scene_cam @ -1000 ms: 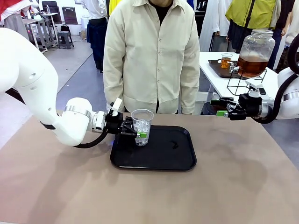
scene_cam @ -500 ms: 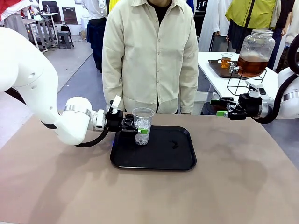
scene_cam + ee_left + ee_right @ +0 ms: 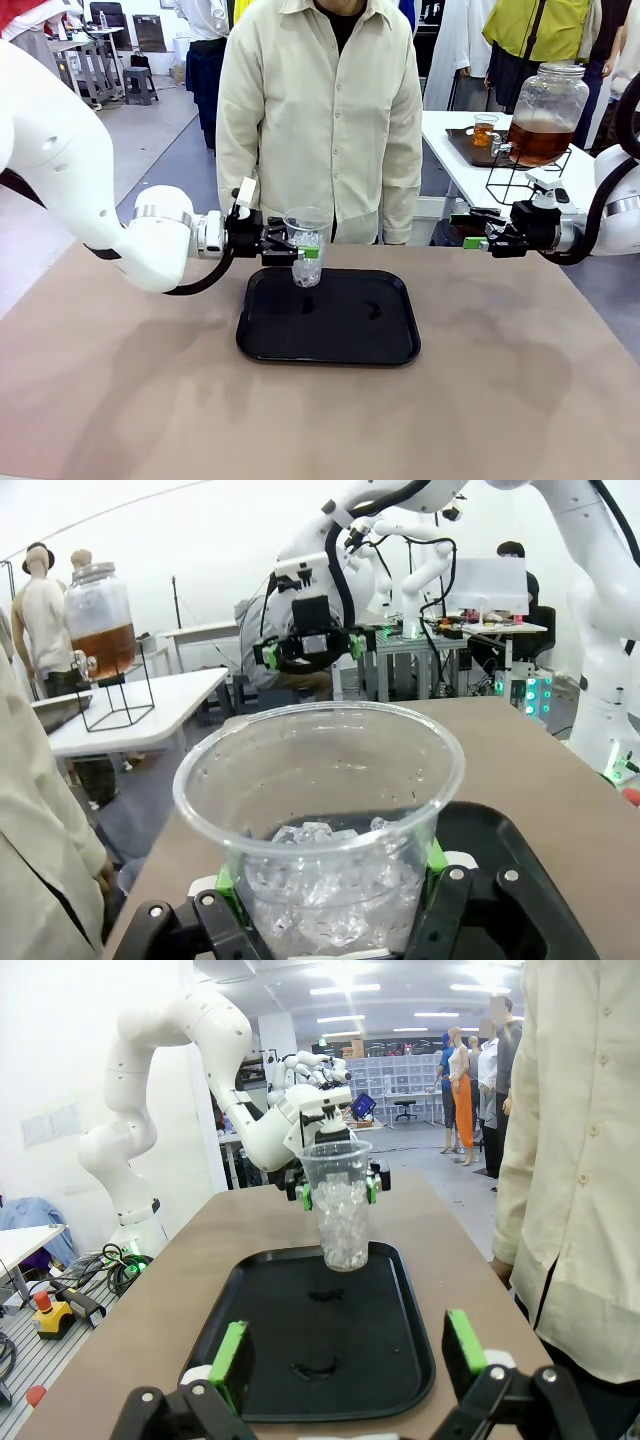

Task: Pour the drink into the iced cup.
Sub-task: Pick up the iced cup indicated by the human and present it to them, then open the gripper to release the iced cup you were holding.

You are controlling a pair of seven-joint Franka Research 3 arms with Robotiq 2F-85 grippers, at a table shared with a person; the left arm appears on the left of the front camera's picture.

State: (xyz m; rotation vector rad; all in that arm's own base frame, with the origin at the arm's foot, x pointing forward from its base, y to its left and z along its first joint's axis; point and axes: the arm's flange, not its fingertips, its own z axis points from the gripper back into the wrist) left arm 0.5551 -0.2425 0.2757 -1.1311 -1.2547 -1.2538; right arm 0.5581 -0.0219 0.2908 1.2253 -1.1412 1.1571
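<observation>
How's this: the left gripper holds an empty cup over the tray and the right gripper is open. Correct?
Not empty: the cup holds ice, plain in the left wrist view. The left gripper holds it over the tray; the right gripper is open.

Clear iced cup (image 3: 306, 235) upright above black tray (image 3: 330, 340); amber drink (image 3: 538, 143) in far glass jar (image 3: 548, 95).

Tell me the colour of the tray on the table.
Black. The tray shows best in the front view.
</observation>
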